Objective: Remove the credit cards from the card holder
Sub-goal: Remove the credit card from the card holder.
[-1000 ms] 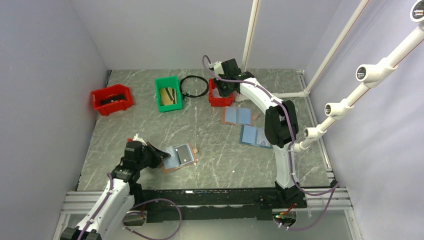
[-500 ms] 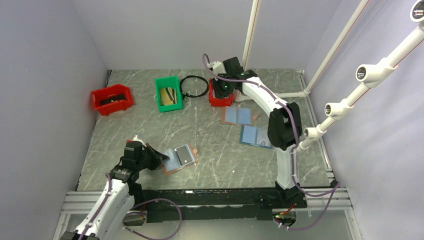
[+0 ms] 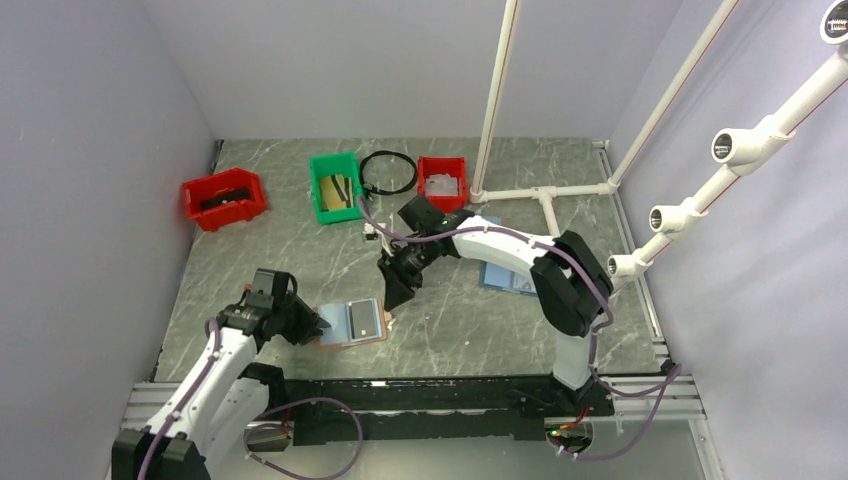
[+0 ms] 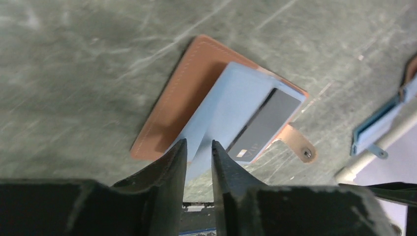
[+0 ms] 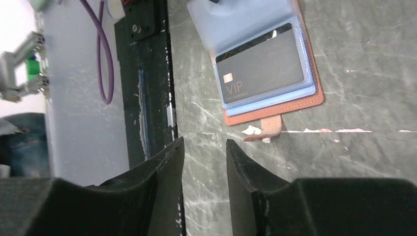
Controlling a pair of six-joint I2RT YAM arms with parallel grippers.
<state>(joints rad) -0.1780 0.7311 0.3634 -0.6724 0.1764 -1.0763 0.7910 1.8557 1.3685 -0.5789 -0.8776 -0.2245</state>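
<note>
holder (image 3: 341, 324): laid open on the table (image 3: 450, 320), lower left of centre in the top view.
card (image 5: 260, 66): dark grey, tucked in a blue pocket.
left gripper (image 4: 198, 142): opening at the holder's blue page.
right gripper (image 5: 204, 142): narrowly spread, nothing held, just upper right of the holder.

Left arm (image 3: 200, 385) and right arm (image 3: 503, 242): white moulded link shells with black joint housings between them. A purple cable (image 3: 212, 345) is routed along each arm and loops loose near the bases. Both bases sit on a black rail (image 3: 430, 395) backed by silver extrusion (image 3: 160, 400).

Left tool (image 4: 199, 143): two matte black fingers (image 4: 164, 182), broad at the root, tapering to blunt rounded tips, with flat inner faces.

Right tool (image 5: 204, 141): the same black fingers (image 5: 255, 189) and wedge profile.

Small green-and-red light (image 3: 555, 432) below the right base.
</note>
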